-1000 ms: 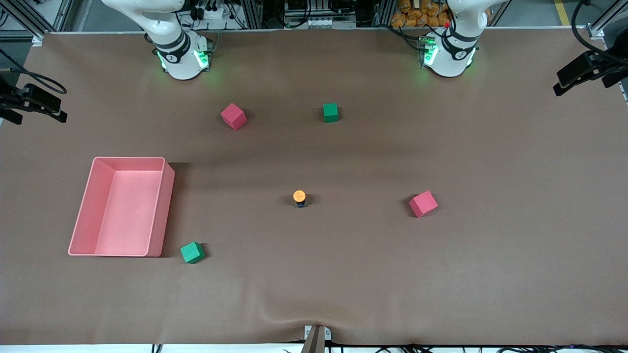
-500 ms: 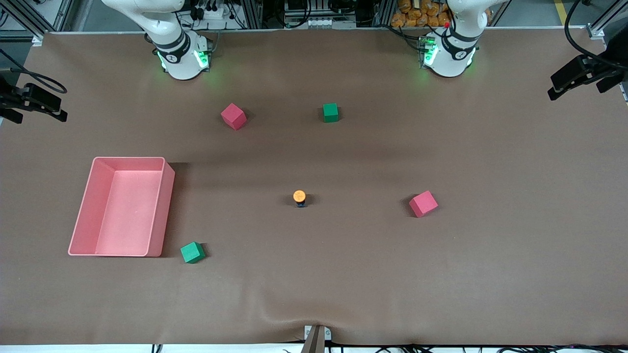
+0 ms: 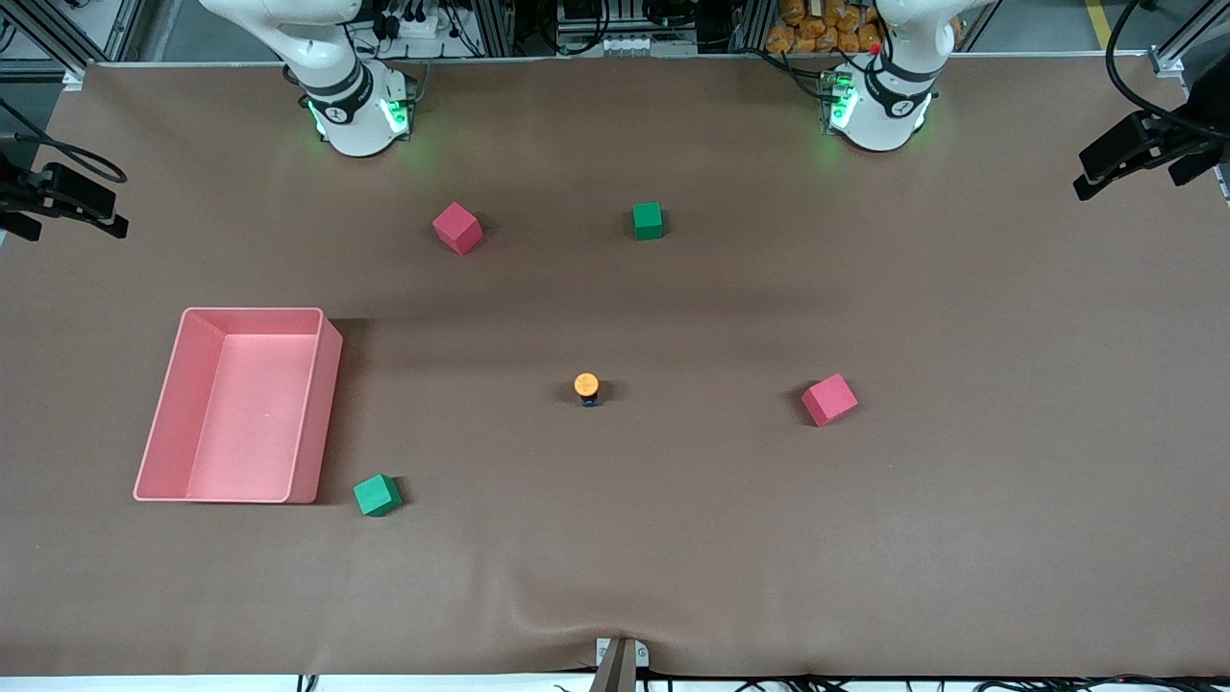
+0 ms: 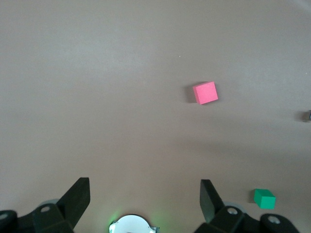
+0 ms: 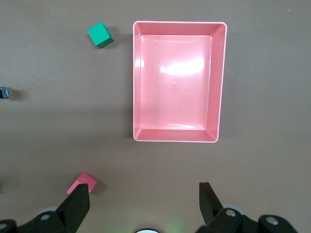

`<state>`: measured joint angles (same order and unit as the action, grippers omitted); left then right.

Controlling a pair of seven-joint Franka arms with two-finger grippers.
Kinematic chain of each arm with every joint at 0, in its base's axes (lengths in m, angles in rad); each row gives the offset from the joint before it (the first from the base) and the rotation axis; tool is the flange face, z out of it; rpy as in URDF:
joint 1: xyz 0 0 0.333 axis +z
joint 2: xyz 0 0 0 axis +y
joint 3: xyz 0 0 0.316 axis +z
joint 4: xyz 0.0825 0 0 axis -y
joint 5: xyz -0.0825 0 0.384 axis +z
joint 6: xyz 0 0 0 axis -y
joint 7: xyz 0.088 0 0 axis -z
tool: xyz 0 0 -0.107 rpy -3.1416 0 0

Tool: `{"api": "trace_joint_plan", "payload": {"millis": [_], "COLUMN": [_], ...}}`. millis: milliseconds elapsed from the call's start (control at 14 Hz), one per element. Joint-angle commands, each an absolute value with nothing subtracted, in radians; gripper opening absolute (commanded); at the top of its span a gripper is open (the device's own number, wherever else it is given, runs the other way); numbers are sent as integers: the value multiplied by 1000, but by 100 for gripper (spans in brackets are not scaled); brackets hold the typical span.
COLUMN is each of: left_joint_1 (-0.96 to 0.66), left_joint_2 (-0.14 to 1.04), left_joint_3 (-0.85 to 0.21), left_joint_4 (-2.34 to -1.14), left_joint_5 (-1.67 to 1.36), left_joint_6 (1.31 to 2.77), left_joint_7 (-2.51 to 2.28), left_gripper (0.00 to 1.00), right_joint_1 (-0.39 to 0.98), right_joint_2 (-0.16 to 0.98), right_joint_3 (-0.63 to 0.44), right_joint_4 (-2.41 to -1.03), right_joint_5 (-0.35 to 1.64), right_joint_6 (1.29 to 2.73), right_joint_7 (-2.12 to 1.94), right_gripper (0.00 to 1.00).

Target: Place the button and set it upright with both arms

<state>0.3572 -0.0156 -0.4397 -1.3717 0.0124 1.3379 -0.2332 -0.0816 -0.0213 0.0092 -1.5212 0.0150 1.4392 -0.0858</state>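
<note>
The button [image 3: 586, 386] stands upright in the middle of the table, its orange cap on top and the dark body under it. It shows only as a dark speck at the picture's edge in the left wrist view [image 4: 309, 115] and in the right wrist view [image 5: 4, 92]. Both arms are drawn back over their green-lit bases, left arm [image 3: 879, 96] and right arm [image 3: 351, 106]. My left gripper [image 4: 145, 199] hangs open high above its own base, holding nothing. My right gripper [image 5: 145, 201] is open too, high over the table near a pink cube [image 5: 82, 183].
A pink bin [image 3: 317, 404] sits toward the right arm's end, a green cube [image 3: 377, 495] beside its nearer corner. A pink cube [image 3: 456, 228] and a green cube [image 3: 648, 220] lie near the bases. Another pink cube [image 3: 828, 399] lies toward the left arm's end.
My left gripper at the left arm's end of the table has shifted slightly. The button, cubes and bin have not moved.
</note>
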Motion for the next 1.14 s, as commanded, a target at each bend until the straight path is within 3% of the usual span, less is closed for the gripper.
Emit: {"api": "trace_joint_plan", "payload": {"millis": [0,143,357,643,1071], "left_joint_1": [233,140,88,81,83], "left_joint_2": [-34,-37,-61,-132,-124], "left_joint_3": [-297,-184,-134,-123,-112], "left_joint_4": [-1393,-1404,-1448,-1554,-1540], "left_joint_5": [6,6,6,6,14], "left_joint_6": [1365,1362,1358,1365,1356], "left_joint_7": [-230,-223,-222,-222,-218], "left_gripper": [100,100,100,100,100], "right_joint_1": [-106,-106,-104,-106,-104], "right_joint_2": [-40,-38,-38,-38,-38], "right_joint_3": [23,23,23,23,23], "right_joint_4": [-1528,-1528,-1528,-1528,-1528], "right_joint_5": [29,29,29,29,29], "right_joint_6": [1431,1433,1433,1431,1431], "right_joint_7": [-104,-106,-106,-106,-106], "right_gripper": [100,100,100,100,100]}}
